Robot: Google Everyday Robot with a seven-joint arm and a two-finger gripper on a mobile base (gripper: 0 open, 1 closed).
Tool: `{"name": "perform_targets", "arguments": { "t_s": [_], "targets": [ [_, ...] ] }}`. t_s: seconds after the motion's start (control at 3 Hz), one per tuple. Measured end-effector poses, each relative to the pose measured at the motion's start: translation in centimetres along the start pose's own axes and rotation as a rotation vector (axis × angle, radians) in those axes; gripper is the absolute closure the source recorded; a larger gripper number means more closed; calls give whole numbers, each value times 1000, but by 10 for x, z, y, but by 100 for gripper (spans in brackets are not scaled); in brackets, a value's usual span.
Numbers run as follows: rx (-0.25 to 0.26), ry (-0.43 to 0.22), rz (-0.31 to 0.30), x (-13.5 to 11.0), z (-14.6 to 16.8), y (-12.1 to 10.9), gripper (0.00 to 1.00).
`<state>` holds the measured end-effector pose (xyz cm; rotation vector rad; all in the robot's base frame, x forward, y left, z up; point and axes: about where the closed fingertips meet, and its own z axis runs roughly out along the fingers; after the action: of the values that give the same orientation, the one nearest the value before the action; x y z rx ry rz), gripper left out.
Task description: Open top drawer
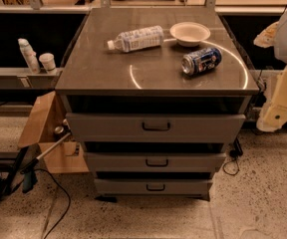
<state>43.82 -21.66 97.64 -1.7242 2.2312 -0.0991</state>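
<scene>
Top drawer (108,128) centre frame, uppermost of three, looks pretty much shut, handle (156,126) untouched. Gripper (278,111) off at right edge, well apart from cabinet (98,66); fully open. Basically nothing done: reach, grab, pull all left.

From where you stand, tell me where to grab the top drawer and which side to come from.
Take the small black loop handle at the centre of the top drawer front, the only part offering a hold. Come straight in from the front, likely closing above and below its horizontal bar. The gripper hangs off the cabinet to the right, away from the handle.
</scene>
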Motion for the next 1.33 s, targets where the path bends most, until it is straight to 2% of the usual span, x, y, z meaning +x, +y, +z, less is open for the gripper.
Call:
{"name": "perform_targets", "arguments": {
  "t_s": [0.33,0.67,1.33],
  "targets": [
    [3,-8,-5,-1,1,0,0],
    [14,-50,-28,-7,4,0,0],
    [-11,-97,-67,-23,19,-3,0]
  ]
}}
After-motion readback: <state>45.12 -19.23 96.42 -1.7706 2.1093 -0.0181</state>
